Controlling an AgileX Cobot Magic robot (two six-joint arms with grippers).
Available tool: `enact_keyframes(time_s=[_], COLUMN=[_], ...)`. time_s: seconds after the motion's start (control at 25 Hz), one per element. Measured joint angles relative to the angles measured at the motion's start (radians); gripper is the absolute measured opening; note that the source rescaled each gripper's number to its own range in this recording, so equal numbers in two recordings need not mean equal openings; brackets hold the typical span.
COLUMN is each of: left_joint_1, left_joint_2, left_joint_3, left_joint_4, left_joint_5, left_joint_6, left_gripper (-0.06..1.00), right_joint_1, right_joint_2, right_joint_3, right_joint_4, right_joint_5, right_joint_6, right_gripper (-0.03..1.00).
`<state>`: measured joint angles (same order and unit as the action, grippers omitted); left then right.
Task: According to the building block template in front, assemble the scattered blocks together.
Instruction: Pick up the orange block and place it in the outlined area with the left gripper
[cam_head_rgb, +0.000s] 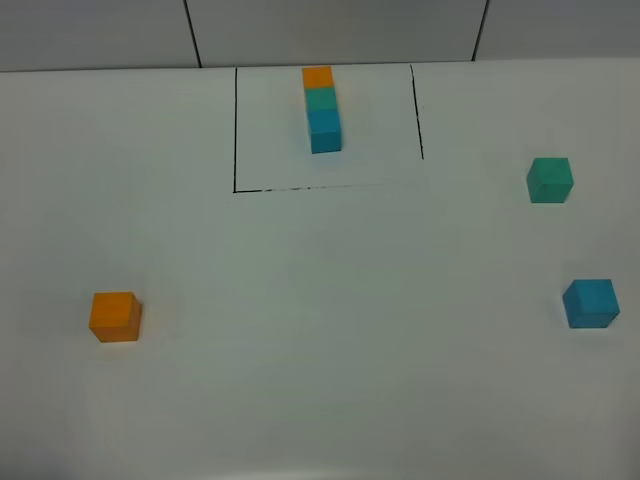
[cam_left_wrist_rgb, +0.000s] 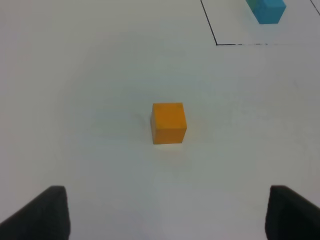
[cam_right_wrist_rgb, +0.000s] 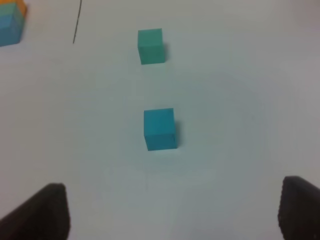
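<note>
Starting nearest to you, your left gripper (cam_left_wrist_rgb: 167, 215) stands released: its two dark fingertips (cam_left_wrist_rgb: 47, 212) sit wide apart with only bare white table (cam_head_rgb: 330, 350) between them. The orange cube (cam_left_wrist_rgb: 169, 123) lies ahead of that gap, well clear of both tips. Your right gripper (cam_right_wrist_rgb: 170, 210) is released in the same way, jaws spread wide and grasping nothing. The blue cube (cam_right_wrist_rgb: 159, 129) lies ahead of it, and the teal-green cube (cam_right_wrist_rgb: 150, 46) lies farther on, roughly in line. Neither gripper shows in the high view. Read that view as a clock face centred on the table and you will find the orange cube (cam_head_rgb: 115, 316) at about 8 o'clock, alone on the left side. The blue cube (cam_head_rgb: 590, 303) sits at about 4 o'clock, close to the right edge. The teal-green cube (cam_head_rgb: 550, 180) is at about 2 o'clock, beyond the blue one and apart from it. All three loose cubes rest flat and well apart from each other. Farthest off, at 12 o'clock, the template row (cam_head_rgb: 322, 108) lies inside the thin black rectangle (cam_head_rgb: 235, 130), running away from you. Its blue cube is nearest, teal-green is in the middle, and orange is at the far end.
</note>
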<state>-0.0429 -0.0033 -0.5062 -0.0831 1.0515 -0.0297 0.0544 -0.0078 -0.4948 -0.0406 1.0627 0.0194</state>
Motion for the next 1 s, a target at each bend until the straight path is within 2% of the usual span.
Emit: enact_keyframes(time_s=[1.0], left_joint_1=[0.0], left_joint_2=[0.0], left_joint_3=[0.0], left_joint_4=[0.0], left_joint_5=[0.0], left_joint_6=[0.0], left_gripper=[0.73], right_joint_1=[0.0], right_joint_2=[0.0], right_joint_3=[0.0], right_joint_4=[0.0], right_joint_5=[0.0], right_joint_6=[0.0], right_gripper=[0.71])
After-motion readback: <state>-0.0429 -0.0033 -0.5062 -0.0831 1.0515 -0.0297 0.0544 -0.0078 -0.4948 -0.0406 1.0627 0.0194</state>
